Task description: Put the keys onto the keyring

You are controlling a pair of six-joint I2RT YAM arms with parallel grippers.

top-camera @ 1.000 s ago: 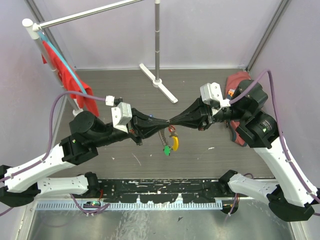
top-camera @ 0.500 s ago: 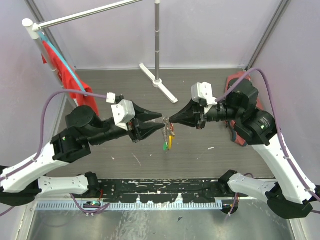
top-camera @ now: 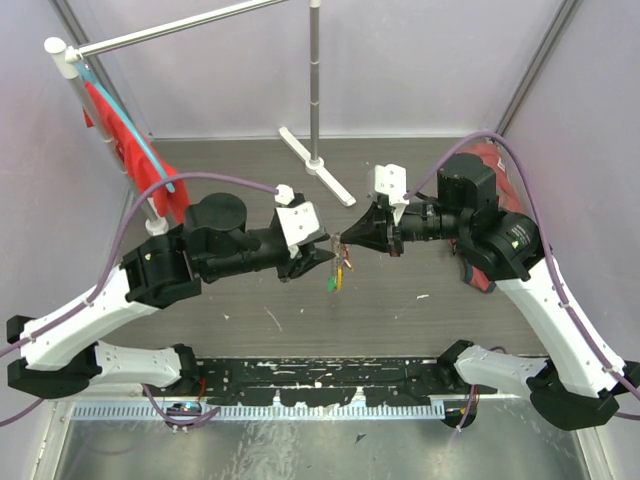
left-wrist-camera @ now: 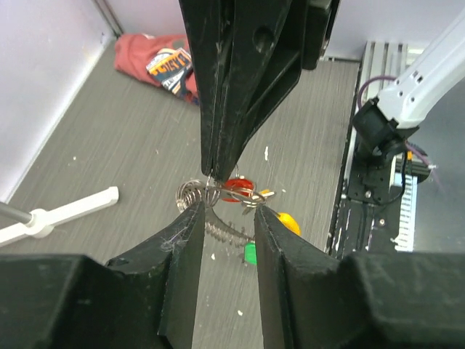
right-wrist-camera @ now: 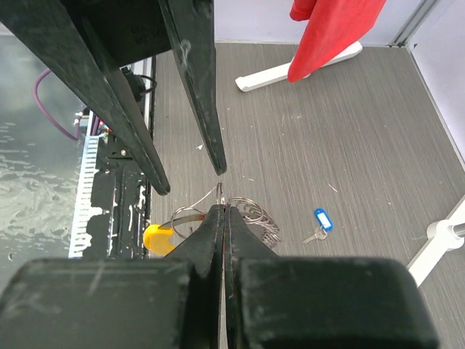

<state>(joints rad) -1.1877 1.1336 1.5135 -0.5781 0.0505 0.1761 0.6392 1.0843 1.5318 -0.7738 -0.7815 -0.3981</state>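
We see the main risk in how little holds the keyring (left-wrist-camera: 195,196). It hangs in the air above the desk (top-camera: 400,320), carried only by the right pincer (right-wrist-camera: 221,209), which is pressed together on a thin bit of its wire. If the left pincer (left-wrist-camera: 227,212) nudges it, we judge the ring may twist or slip out and drop.

The left pincer is spread, its tips on either side of the ring's coils. It pinches nothing, and we cannot tell whether it touches the wire.

The red key (left-wrist-camera: 236,187) sits right at the ring, with the yellow tag (left-wrist-camera: 288,222) and green tag (left-wrist-camera: 251,253) dangling below. We cannot tell whether it is threaded on. The blue key (right-wrist-camera: 321,219) lies on the desk, well apart.
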